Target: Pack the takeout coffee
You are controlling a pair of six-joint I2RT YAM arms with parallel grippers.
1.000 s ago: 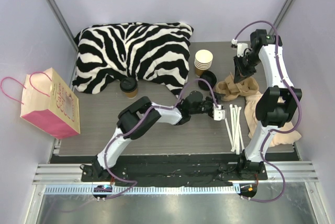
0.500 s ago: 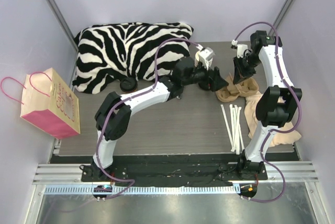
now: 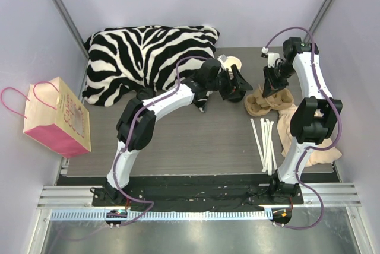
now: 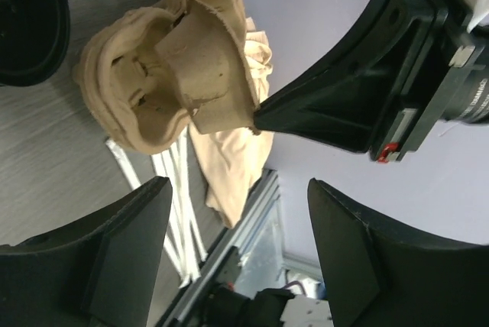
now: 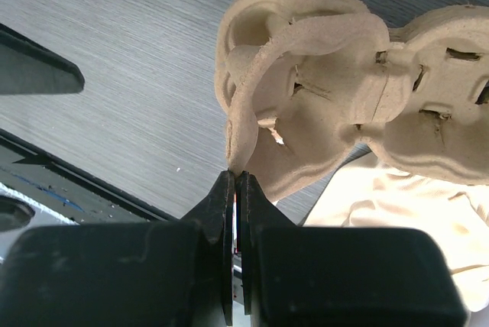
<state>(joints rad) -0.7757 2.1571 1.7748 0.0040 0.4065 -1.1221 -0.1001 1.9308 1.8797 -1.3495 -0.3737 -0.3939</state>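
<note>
Where the table (image 3: 196, 141) ends, bag (image 3: 56, 117): pink paper, loop handles.
Pillow (image 3: 148, 58): soft, zebra-striped.
Takeout coffee: not visible; left arm (image 3: 172, 97) crosses the pillow's front.
Left gripper (image 4: 238, 197): jaws wide, empty.
Pulp carrier (image 5: 336, 75): moulded, fibrous, beige.
Right gripper (image 5: 234, 176): closed at carrier's rim; pinch unclear.

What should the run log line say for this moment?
left gripper: open, empty, near carrier | right gripper: shut on carrier rim | coffee: not in view
</note>
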